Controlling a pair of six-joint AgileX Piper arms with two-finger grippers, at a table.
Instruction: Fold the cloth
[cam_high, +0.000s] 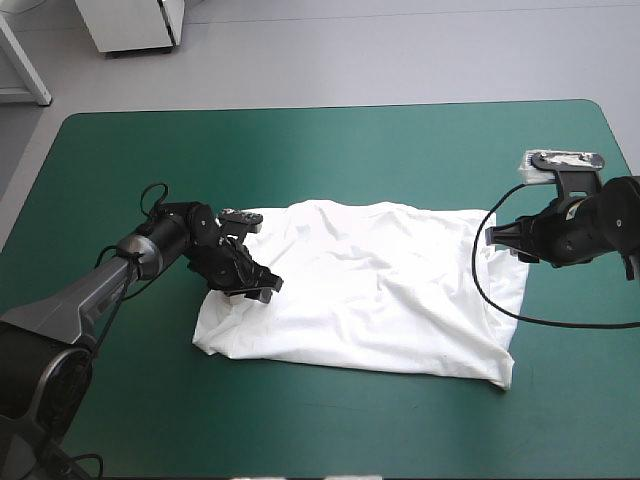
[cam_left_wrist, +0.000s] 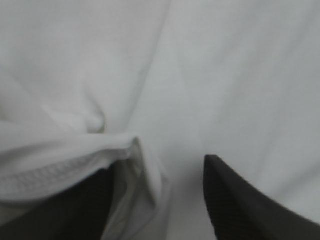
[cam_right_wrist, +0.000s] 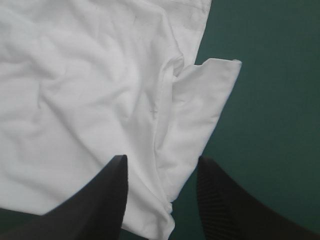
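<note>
The white T-shirt (cam_high: 370, 290) is spread flat on the teal-green cover (cam_high: 300, 150), its side edges lying between the partly open fingers (cam_right_wrist: 110, 200) of the left gripper (cam_high: 262, 288) and the right gripper (cam_high: 497, 236), so each edge is best pushed deep in before the fingers are shut tight.

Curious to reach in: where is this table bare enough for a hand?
Bare: the teal-green cover beyond the T-shirt to the far edge, and along the near edge. Crowded: the T-shirt's ends, where the left pincer and right pincer sit.
</note>
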